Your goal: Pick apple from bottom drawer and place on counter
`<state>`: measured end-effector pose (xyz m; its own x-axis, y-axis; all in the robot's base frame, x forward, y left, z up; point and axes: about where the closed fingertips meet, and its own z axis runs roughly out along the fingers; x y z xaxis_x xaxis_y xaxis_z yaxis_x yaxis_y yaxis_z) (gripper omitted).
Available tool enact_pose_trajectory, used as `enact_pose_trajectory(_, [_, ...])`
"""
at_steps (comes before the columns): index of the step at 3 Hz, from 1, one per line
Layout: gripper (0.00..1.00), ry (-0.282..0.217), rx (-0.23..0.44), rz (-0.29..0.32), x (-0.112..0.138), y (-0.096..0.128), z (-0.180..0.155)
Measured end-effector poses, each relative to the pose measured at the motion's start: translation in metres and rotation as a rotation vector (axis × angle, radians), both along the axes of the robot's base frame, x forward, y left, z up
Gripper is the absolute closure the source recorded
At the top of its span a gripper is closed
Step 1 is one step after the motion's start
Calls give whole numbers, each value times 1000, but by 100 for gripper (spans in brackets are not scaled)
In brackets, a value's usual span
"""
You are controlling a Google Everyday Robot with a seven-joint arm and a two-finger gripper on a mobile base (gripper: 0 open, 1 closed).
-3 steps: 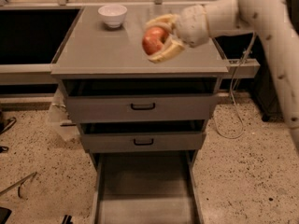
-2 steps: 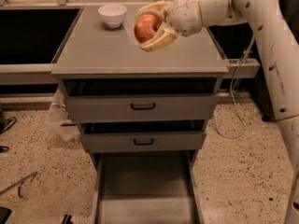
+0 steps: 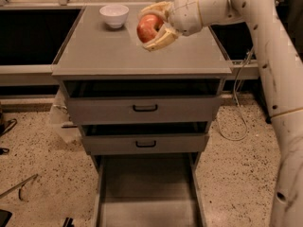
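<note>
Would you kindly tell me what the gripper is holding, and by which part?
The gripper holds the apple, clasped at its top and underside, above the counter.

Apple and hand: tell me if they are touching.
Touching. The camera view shows the hand over the counter, its fingers pressed against the apple above and below, with no gap at either.
</note>
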<state>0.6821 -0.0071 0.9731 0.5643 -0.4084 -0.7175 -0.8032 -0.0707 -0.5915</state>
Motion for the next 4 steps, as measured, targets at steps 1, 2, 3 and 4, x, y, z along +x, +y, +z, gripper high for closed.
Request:
enact_pose_trajectory(1, [100,17,-114,-129,49,-10,-31])
enact_pose_trajectory(2, [100,107,-239,-266,86,-29,-81])
enact_pose_trajectory(3, [100,237,-300,-368,109,-44,-121])
enact_pose_trajectory(4, [100,237,-300,-368,109,-44,-121])
